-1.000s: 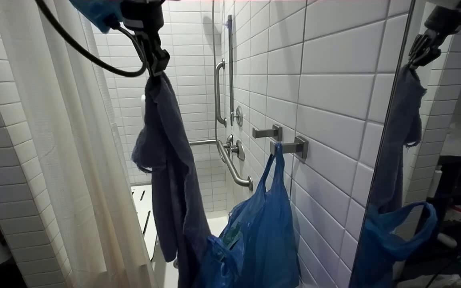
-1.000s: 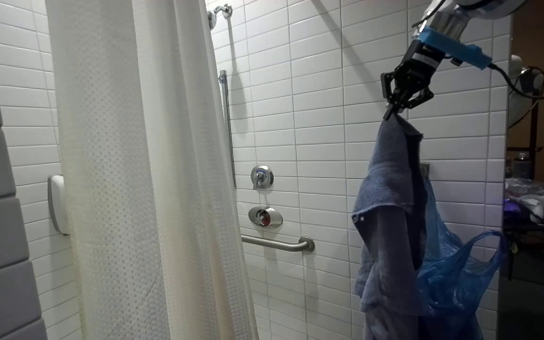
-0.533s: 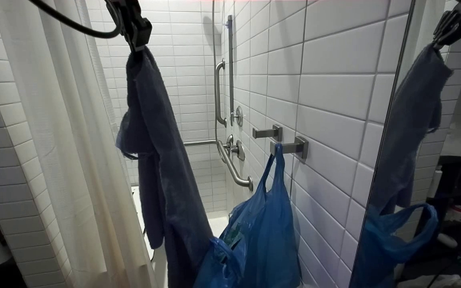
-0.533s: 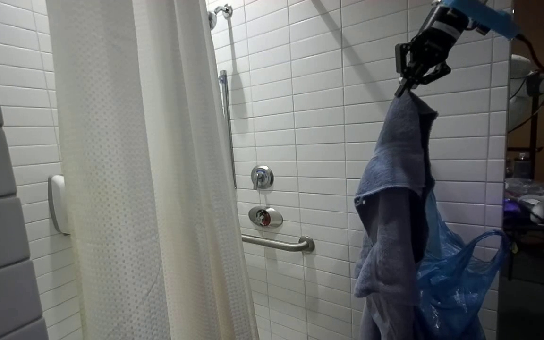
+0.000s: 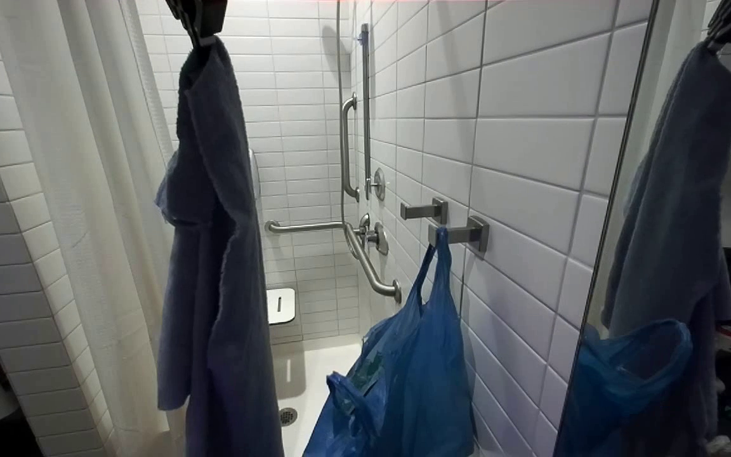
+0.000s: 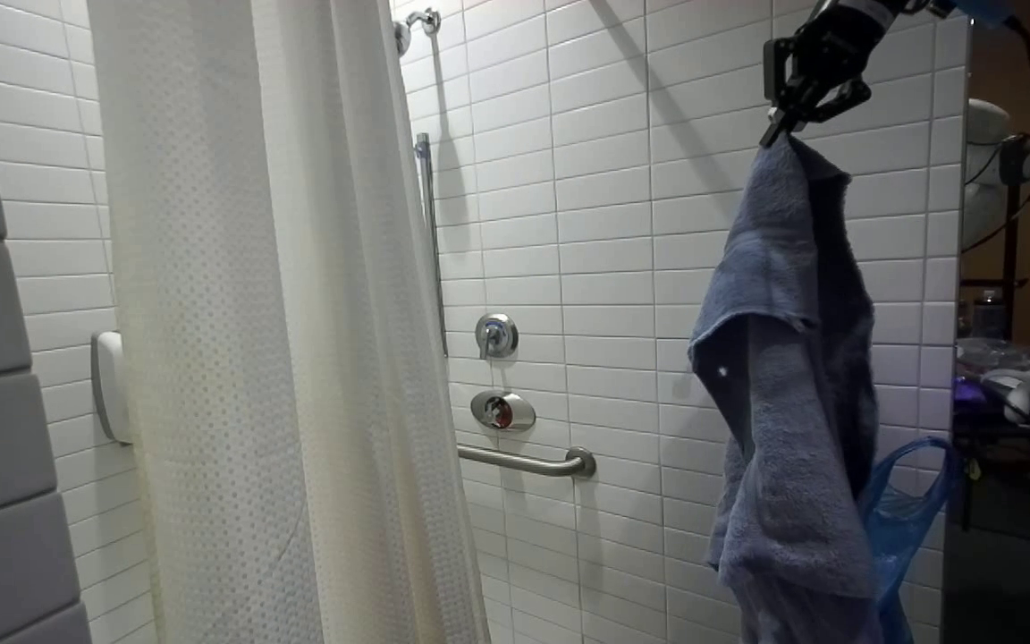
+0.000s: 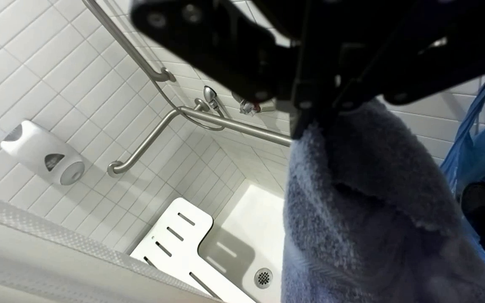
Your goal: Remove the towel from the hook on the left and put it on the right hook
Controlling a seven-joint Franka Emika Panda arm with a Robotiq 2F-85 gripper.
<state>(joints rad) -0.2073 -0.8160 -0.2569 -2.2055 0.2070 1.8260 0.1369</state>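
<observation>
My gripper (image 5: 204,39) is at the top of an exterior view, shut on the top corner of the blue-grey towel (image 5: 213,222). The towel hangs down freely, apart from the hooks, and its lower end is out of frame. In an exterior view, the gripper (image 6: 776,136) and towel (image 6: 783,447) are in front of the wall, hiding the hooks. The left hook (image 5: 421,211) holds nothing. The right hook (image 5: 467,235) bears a blue plastic bag (image 5: 429,355). In the wrist view, the towel (image 7: 322,235) hangs from the dark fingertips (image 7: 299,124).
A shower curtain (image 5: 80,222) hangs at the left. Steel grab bars (image 5: 372,266) run along the tiled wall. A mirror (image 5: 657,254) at the right reflects towel and bag. A white shower seat (image 7: 183,244) and soap dispenser (image 7: 42,151) show in the wrist view.
My gripper has risen with the towel. It has moved left in an exterior view and right in another, where the towel now covers more of the bag. The grip is kept.
</observation>
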